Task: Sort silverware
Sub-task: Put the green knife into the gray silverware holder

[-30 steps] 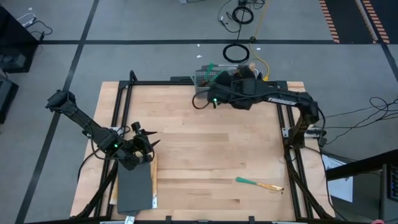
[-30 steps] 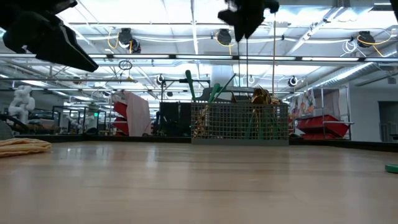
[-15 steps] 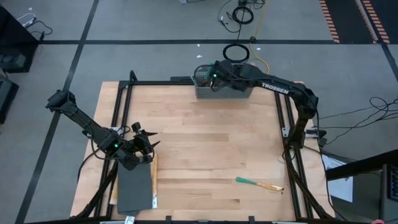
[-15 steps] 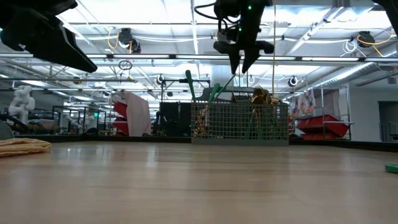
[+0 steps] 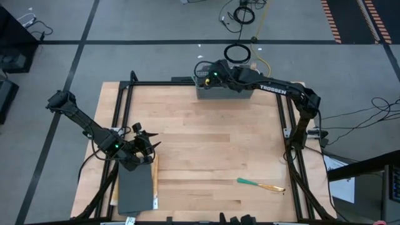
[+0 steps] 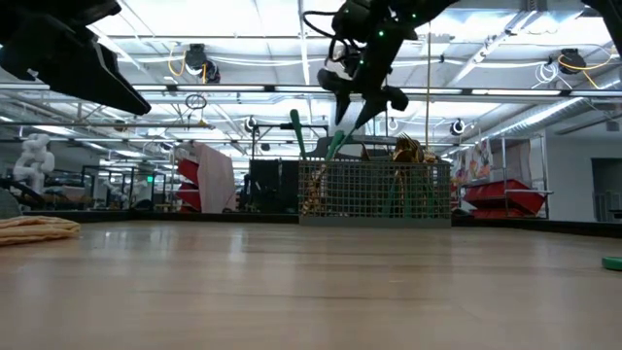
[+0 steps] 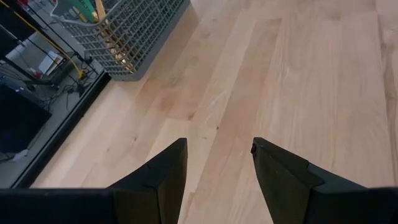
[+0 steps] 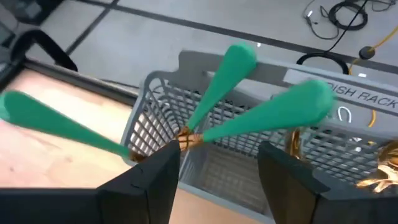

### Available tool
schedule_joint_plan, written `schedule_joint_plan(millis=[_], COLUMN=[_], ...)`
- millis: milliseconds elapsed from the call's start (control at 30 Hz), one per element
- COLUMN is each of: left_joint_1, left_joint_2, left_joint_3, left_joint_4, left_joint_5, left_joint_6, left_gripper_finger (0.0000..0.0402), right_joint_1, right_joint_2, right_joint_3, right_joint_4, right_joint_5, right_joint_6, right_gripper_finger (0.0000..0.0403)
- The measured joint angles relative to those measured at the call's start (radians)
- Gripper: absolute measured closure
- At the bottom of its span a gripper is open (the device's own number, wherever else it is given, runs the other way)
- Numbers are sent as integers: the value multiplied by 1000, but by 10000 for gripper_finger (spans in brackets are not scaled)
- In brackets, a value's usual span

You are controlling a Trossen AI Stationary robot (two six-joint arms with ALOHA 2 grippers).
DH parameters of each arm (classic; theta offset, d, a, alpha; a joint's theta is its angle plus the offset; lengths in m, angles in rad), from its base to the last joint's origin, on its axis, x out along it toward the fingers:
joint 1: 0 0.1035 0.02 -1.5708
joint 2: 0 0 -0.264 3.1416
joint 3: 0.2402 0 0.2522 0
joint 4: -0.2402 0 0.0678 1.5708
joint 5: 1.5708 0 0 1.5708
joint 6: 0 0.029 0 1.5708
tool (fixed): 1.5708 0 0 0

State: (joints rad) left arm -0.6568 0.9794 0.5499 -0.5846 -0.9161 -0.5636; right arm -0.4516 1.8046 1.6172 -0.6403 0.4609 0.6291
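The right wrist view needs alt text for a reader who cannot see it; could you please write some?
The right gripper, fingers open, hovers over one end of a grey wire basket at the table's edge. Three teal-green silverware handles stick up out of the basket, gold showing where they meet.

Bright, even overhead light from ceiling strip lamps (image 6: 243, 44); soft shadows on the pale wooden worktop (image 5: 206, 150); teal-green handles (image 8: 217, 93) blur.
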Motion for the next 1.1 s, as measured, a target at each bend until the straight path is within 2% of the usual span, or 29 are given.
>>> schedule_joint_plan(millis=[133, 233, 500, 633, 767, 967, 1100], left_joint_1=[0, 0, 0, 0, 0, 0, 0], left_joint_2=[0, 0, 0, 0, 0, 0, 0], left_joint_3=[0, 0, 0, 0, 0, 0, 0], left_joint_4=[0, 0, 0, 0, 0, 0, 0], left_joint_5=[0, 0, 0, 0, 0, 22, 23], left_joint_6=[0, 0, -6, -7, -7, -7, -4], left_gripper_finger=[212, 212, 212, 212, 212, 212, 212], right_joint_1=[-9, -7, -9, -16, -21, -5, 12], right_joint_2=[1, 3, 4, 4, 4, -6, -10], right_joint_3=[-29, -55, -86, -88, -88, -88, -88], right_joint_4=[52, 101, 182, 196, 188, 175, 157], right_joint_5=[4, 8, 98, 70, 73, 36, 87], right_joint_6=[9, -2, -39, -30, -4, -39, -24], right_gripper_finger=[206, 226, 357, 382, 365, 293, 249])
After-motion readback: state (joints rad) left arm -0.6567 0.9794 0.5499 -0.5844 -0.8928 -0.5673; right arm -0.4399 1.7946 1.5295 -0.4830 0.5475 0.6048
